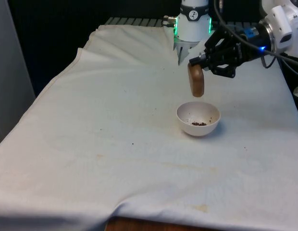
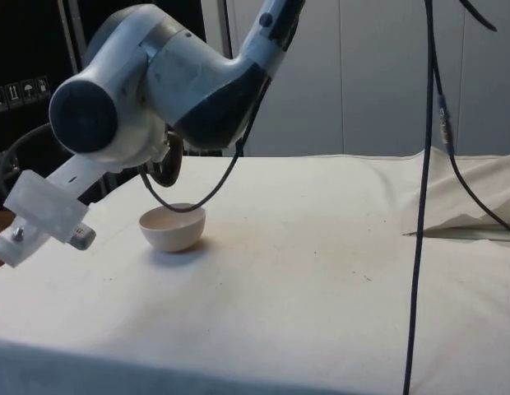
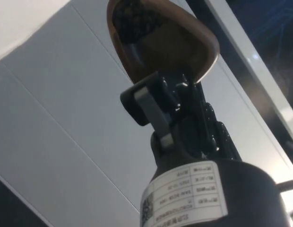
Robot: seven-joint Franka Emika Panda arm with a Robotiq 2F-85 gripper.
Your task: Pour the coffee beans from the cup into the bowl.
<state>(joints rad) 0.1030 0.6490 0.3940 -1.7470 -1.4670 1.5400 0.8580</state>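
Pouring is under way, by the look of it: the gripper (image 1: 199, 61) has the brown cup (image 1: 196, 80) clamped by its rim and tipped steeply over, mouth turned downward, hanging just above the white bowl (image 1: 198, 118). In the wrist view one finger (image 3: 153, 106) presses on the cup's wall (image 3: 184, 42) at the rim, so the fingers are closed on the cup. Dark coffee beans (image 3: 134, 21) sit inside the cup there, so I judge it is not emptied yet. A small cluster of beans (image 1: 199, 123) lies at the bottom of the bowl, on its near side.

The bowl stands on the white cloth (image 1: 91, 144), towards the front view's right and roughly mid-table. The side view has the cup (image 2: 166, 161) tucked behind the arm, directly over the bowl's far rim (image 2: 173, 211).

To do this step well, I would keep the cup's lip over the bowl's centre, not its edge, since the cup hangs slightly towards the far-left rim in the front view. Tilt further in a slow, steady roll so the remaining beans slide out rather than bounce. Keep the cup low, but not touching the rim, because the bowl looks light and could be nudged. A gentle hold at full tilt should clear any beans clinging inside.
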